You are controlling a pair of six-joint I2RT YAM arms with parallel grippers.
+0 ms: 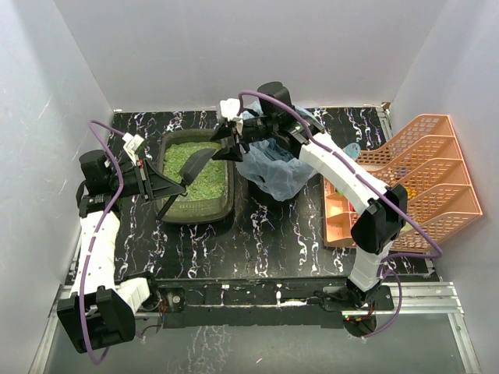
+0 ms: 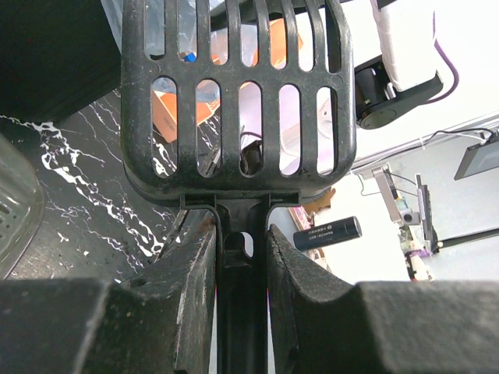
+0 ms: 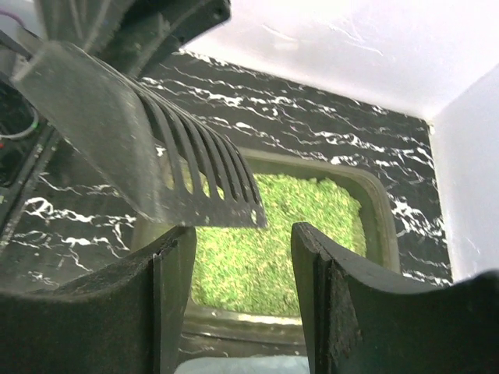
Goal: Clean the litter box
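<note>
The litter box (image 1: 232, 195), a dark olive tray of green litter, lies left of centre on the table. It also shows in the right wrist view (image 3: 383, 214). My left gripper (image 1: 166, 187) is shut on the handle of a black slatted scoop (image 1: 199, 162). The scoop head is raised over the litter and looks empty. In the left wrist view the handle sits between the fingers of the left gripper (image 2: 242, 243), with the scoop head (image 2: 238, 101) above. My right gripper (image 1: 228, 140) is open and empty over the box's far right edge. In its own view the right gripper (image 3: 242, 241) has the scoop (image 3: 148, 148) just ahead.
A round bin lined with a translucent blue bag (image 1: 273, 167) stands right of the box, under the right arm. An orange slatted organiser (image 1: 405, 183) lies at the right edge. White walls close in the back and sides.
</note>
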